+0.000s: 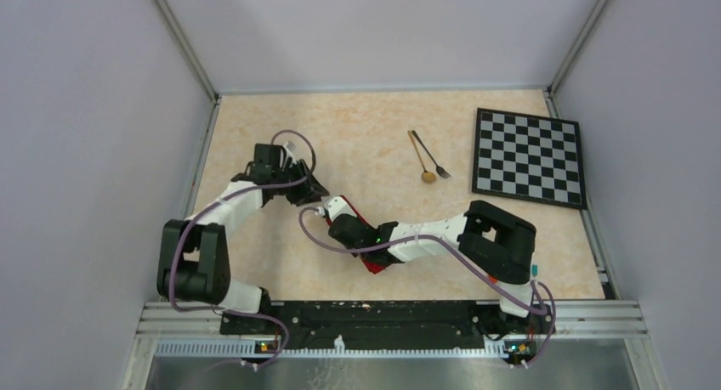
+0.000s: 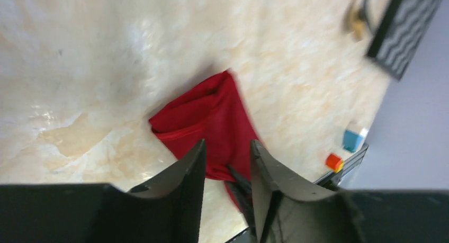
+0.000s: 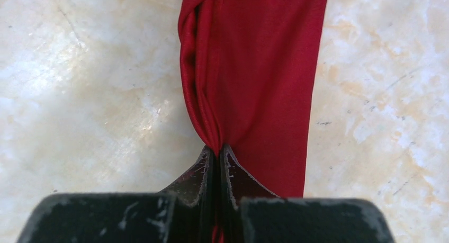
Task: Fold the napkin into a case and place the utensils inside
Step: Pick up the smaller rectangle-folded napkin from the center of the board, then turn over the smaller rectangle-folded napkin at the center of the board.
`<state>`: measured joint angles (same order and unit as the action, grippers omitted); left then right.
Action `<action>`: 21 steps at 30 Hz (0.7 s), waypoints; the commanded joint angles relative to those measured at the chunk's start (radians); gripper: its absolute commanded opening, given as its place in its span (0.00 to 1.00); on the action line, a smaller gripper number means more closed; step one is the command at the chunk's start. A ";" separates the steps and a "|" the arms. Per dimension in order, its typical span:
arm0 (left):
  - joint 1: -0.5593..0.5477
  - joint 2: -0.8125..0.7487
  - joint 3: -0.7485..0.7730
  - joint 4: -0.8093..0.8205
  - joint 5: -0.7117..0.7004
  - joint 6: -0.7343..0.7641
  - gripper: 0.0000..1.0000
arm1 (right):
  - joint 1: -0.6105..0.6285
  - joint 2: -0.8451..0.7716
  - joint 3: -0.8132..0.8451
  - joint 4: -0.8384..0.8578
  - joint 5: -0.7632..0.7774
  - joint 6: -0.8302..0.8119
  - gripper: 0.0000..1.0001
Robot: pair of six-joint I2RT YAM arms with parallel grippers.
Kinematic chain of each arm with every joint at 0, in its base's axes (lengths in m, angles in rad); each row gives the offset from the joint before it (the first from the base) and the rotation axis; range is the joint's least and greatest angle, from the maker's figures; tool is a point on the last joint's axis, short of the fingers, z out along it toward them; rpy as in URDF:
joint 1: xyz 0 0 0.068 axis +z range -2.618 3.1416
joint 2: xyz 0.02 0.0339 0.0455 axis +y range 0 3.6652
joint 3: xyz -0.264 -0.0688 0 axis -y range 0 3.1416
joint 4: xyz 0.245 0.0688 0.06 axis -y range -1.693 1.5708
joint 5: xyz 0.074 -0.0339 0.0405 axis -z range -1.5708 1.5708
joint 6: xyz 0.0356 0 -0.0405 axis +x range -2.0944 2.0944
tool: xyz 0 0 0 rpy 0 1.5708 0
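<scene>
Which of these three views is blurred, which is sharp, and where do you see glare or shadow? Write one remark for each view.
Left wrist view: smeared by motion, the checkered board and napkin soft-edged, pale glare on the table. Right wrist view: sharp, cloth folds and table scratches crisp, the right gripper dark against them. Top view: even light, only faint shadows.

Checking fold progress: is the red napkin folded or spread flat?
Folded: the napkin shows as a narrow layered strip, its bunched edge pinched in the shut right pincer.
</scene>
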<state>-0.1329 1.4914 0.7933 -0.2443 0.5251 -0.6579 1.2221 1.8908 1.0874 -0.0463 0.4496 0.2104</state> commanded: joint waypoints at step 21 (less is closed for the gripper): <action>0.056 -0.472 0.267 -0.382 -0.267 0.192 0.58 | -0.244 0.122 -0.296 1.263 -0.981 1.108 0.00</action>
<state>-0.0803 1.0302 1.0737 -0.6247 0.2546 -0.4759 1.0214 1.9221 0.8474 0.7723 -0.4141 1.0733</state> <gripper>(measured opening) 0.576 0.016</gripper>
